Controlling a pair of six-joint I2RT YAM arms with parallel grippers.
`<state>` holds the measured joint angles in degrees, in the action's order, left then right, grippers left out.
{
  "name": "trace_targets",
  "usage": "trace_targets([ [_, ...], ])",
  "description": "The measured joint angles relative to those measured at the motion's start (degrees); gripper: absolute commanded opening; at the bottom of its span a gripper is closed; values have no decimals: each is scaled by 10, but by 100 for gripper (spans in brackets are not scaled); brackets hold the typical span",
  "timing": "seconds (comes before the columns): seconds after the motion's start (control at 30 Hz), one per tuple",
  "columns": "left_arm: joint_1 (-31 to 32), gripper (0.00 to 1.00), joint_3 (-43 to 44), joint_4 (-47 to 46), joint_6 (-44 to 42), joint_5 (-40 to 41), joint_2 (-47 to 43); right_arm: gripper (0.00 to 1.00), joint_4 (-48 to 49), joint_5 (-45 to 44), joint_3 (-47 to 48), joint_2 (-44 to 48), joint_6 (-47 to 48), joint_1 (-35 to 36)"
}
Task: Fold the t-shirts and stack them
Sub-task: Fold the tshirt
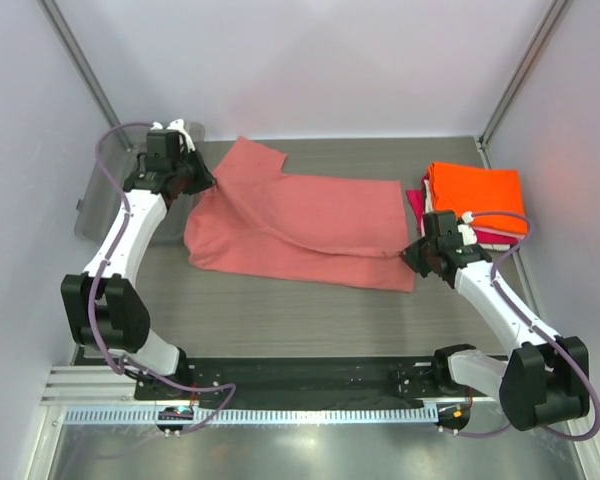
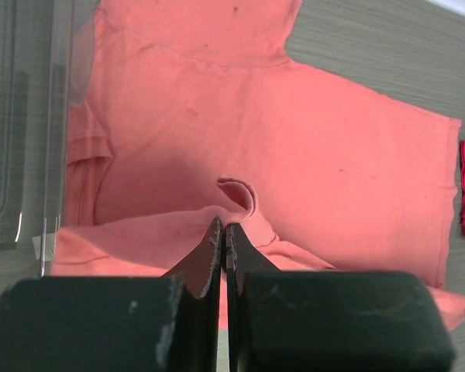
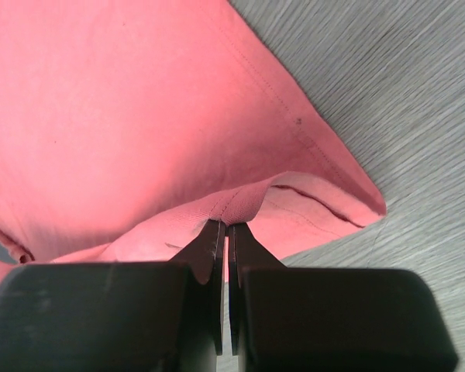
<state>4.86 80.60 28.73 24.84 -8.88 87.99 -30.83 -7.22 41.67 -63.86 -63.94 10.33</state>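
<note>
Nearest each wrist camera, black fingertips are seen pressed together on a raised pinch of pink cloth. The left gripper [image 2: 221,232] is clamped on a fold near a small curled edge, and the right gripper [image 3: 223,232] is clamped on a hemmed corner.

The grey wood-grain table [image 1: 280,310] is recorded as the bearing surface.

The salmon-pink cotton short-sleeved t-shirt [image 1: 300,215] is laid across the table's centre, spread wide but not flat. In the overhead view a ridge is seen running from its 10 o'clock edge to its 4 o'clock corner. The left gripper is fastened at the 10 o'clock end and the right gripper at the 4 o'clock end.

The clear grey plastic tray [image 1: 90,200] is placed at 9 o'clock of the shirt, against the left wall, with the shirt's left edge just beside it.

The folded bright orange t-shirt [image 1: 477,190] is placed at 2 o'clock, on top of a stack. The magenta-red t-shirt [image 1: 417,203] is seen protruding beneath it on the 9 o'clock side. Other layers in the stack cannot be told.
</note>
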Motion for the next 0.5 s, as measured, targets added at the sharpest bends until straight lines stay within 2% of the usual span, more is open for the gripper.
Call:
trace_targets([
  [0.17, 1, 0, 2, 0, -3, -2, 20, 1, 10, -10, -4, -25, -6, -4],
  [0.23, 1, 0, 10, 0, -4, -2, 32, 6, 13, -14, -5, -38, -8, -5],
  [0.27, 1, 0, 17, 0, -5, -2, 41, 30, 16, -17, -5, -43, -9, -5],
  [0.3, 2, 2, 22, 0, -5, -1, 48, 48, 19, -19, -5, -46, -11, -6],
  [0.33, 2, 11, 28, -1, -7, -1, 56, 66, 24, -24, -6, -47, -12, -6],
  [0.37, 3, 29, 36, -1, -10, 1, 64, 79, 27, -29, -6, -46, -12, -7],
  [0.5, 8, 51, 57, -2, -19, 10, 89, 79, 33, -49, -6, -34, -2, -7],
])
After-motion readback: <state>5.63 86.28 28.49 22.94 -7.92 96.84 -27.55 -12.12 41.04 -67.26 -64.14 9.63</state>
